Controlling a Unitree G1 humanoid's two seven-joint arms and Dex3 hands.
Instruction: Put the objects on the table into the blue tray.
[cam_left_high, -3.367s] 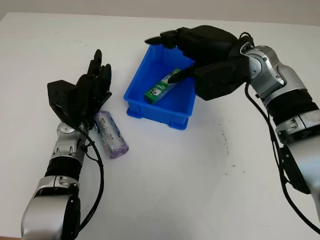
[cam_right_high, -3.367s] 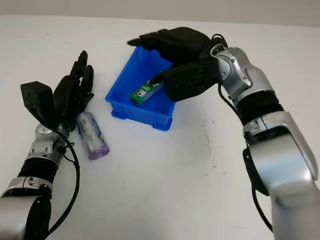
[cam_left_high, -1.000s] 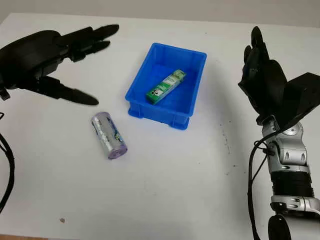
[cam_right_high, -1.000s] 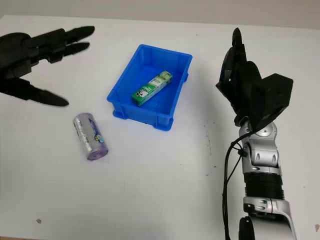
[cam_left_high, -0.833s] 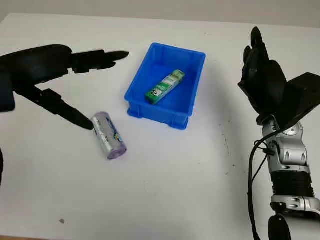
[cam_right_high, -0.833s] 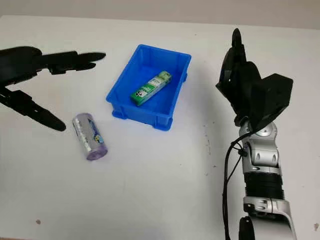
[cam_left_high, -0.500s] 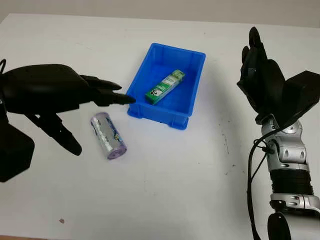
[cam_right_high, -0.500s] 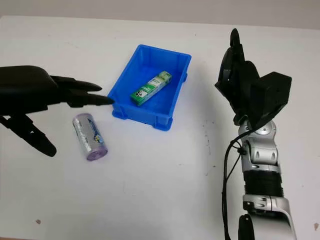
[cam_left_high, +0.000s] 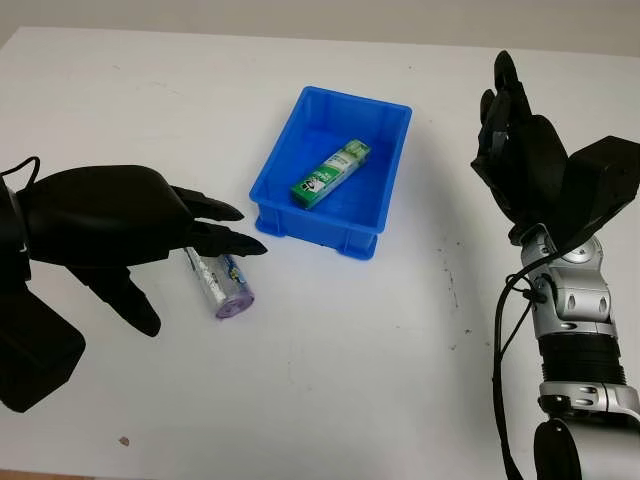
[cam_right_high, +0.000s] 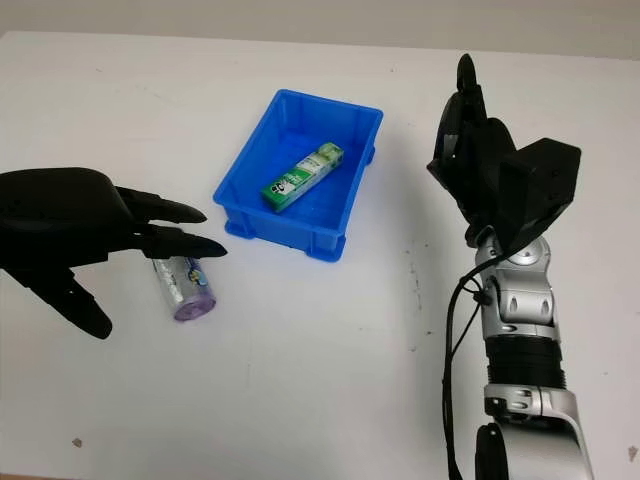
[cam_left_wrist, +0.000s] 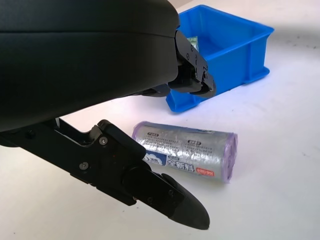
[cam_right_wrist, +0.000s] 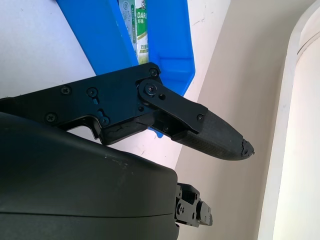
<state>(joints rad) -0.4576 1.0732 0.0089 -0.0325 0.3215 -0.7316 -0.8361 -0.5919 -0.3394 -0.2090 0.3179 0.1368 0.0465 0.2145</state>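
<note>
A silver roll with a purple end lies on the white table, left of the blue tray. My left hand hovers open right over the roll, its two upper fingers covering the roll's far end and its thumb on the near left side. The left wrist view shows the roll between those fingers and the thumb, with no contact visible. A green box lies diagonally inside the tray. My right hand is raised open at the right, well off the table.
The white table has free room in front of the tray and between the tray and my right arm. A small dark speck lies near the front left edge.
My left hand has swung in from the far left and come over the roll, its fingers now covering the roll's far end. The right hand has moved from over the tray out to the right; the roll, tray and box stay put.
</note>
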